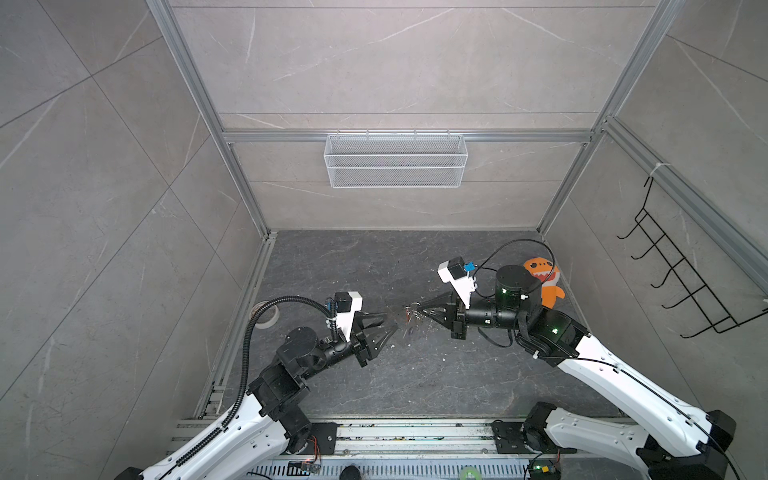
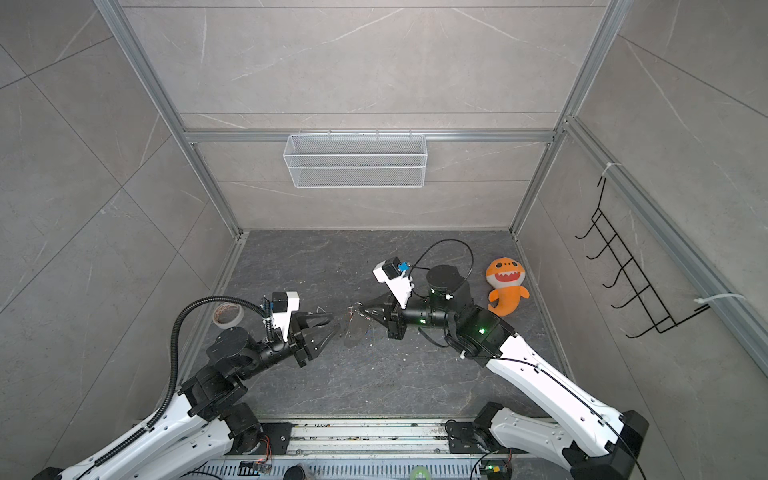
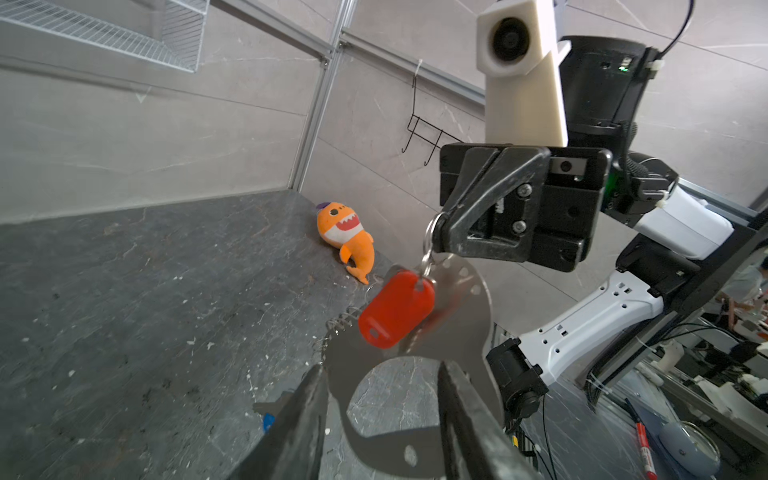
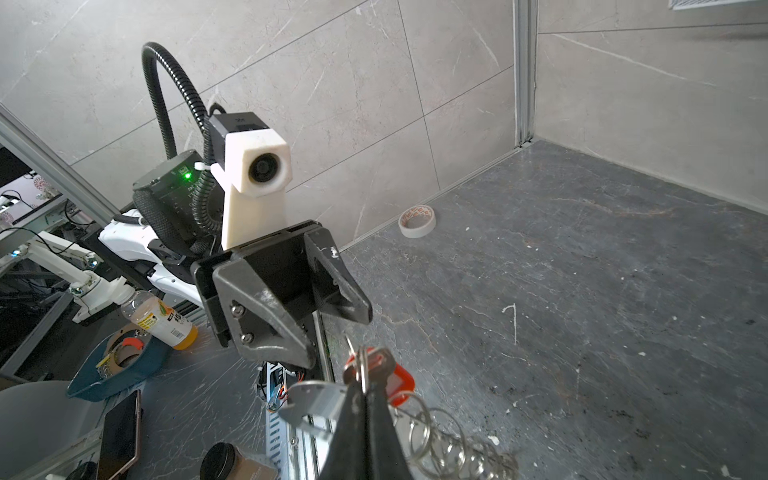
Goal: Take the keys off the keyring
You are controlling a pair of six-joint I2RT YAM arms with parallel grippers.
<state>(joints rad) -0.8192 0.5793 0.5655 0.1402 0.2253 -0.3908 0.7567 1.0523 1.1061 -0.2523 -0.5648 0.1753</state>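
Tape roll (image 1: pixel 266 316): lies flat on the floor, well behind the left claw (image 1: pixel 390 323), out beside its wrist.

Left claw: stands with the jaws apart, grips nothing, points toward the right claw (image 1: pixel 415 309).

Blue tag (image 3: pixel 269 422): hangs in the air with the keyring, seen just beside one finger (image 3: pixel 299 424) of the left claw, mostly hidden by it.

Keyring (image 3: pixel 473 307): hangs in the air between the two claws, directly under the tip of the right one and close in front of the open left jaws. Cannot tell if touching them.

Red tag (image 3: pixel 395 309): hangs against the keyring, from a small silver ring (image 3: pixel 429 230).

Right claw: is pressed together on this small silver ring.

Plush shark (image 2: pixel 505 286): lies on the floor well behind the right claw, past its wrist.
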